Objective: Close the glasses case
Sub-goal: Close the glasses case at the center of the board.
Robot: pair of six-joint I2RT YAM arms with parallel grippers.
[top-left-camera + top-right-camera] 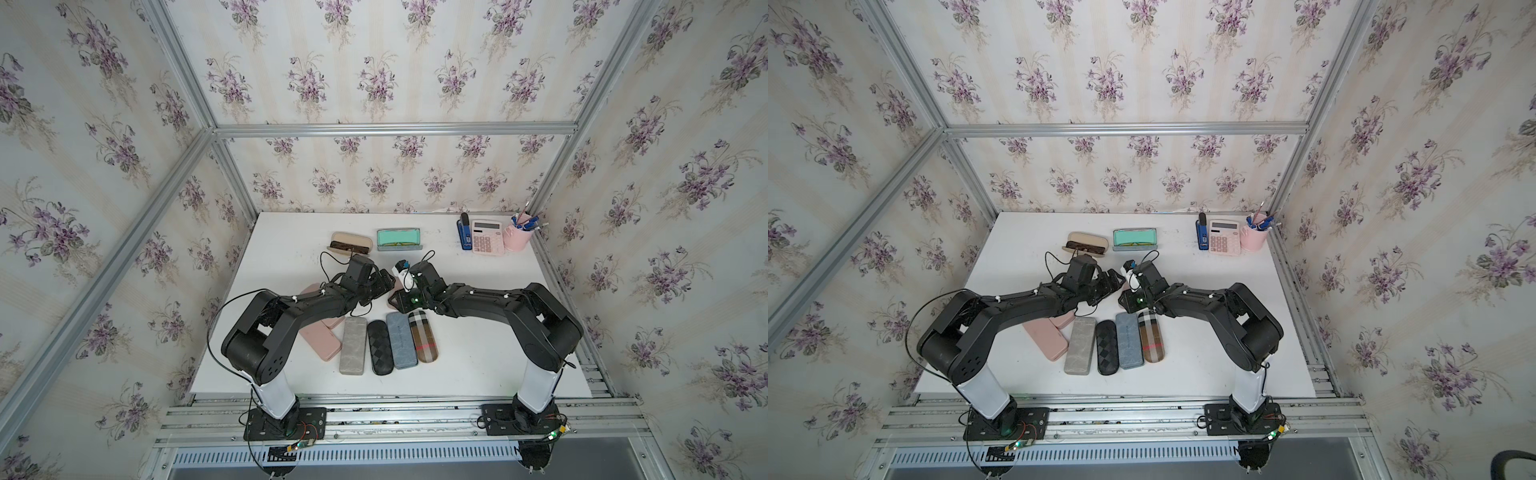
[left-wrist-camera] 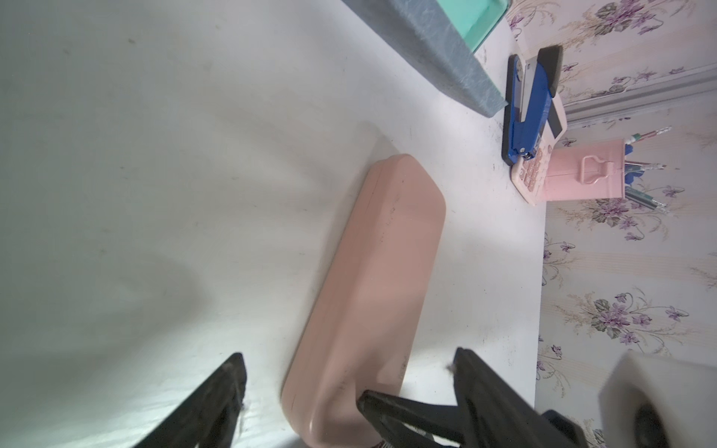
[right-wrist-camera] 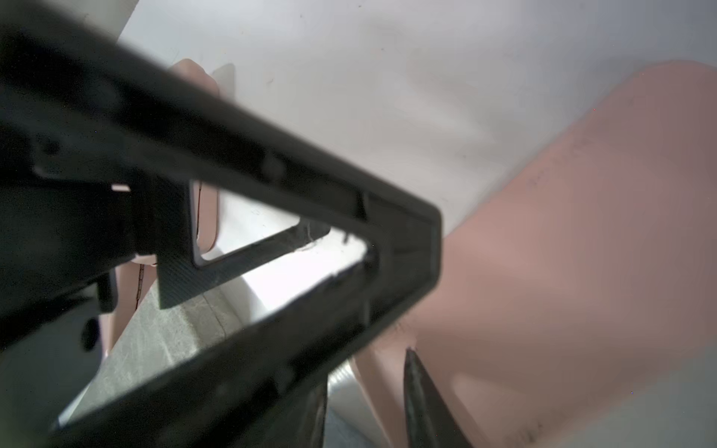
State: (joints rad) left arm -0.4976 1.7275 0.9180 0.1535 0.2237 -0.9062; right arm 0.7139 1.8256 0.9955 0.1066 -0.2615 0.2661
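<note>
A pink glasses case (image 2: 372, 271) lies flat on the white table (image 2: 155, 174) with its lid down, its seam shut along the side. My left gripper (image 2: 345, 353) is open, its two fingers straddling the case's near end without touching it. My right gripper (image 3: 366, 372) stands slightly open at that same end. One of its fingertips (image 3: 411, 360) rests against the pink case (image 3: 562, 252), and nothing is clamped between them. A left gripper finger (image 3: 310, 194) crosses the right wrist view and hides the other fingertip. In both top views the two wrists cover this case.
Two open cases stand at the back, a beige one (image 1: 350, 244) with dark glasses and a teal-lined one (image 1: 399, 240). Several closed cases lie in a row in front: pink (image 1: 322, 345), grey (image 1: 353, 346), black (image 1: 380, 347), blue (image 1: 401, 340), plaid (image 1: 422, 336). Stapler (image 1: 464, 232), calculator (image 1: 487, 237) and pen cup (image 1: 517, 237) sit back right.
</note>
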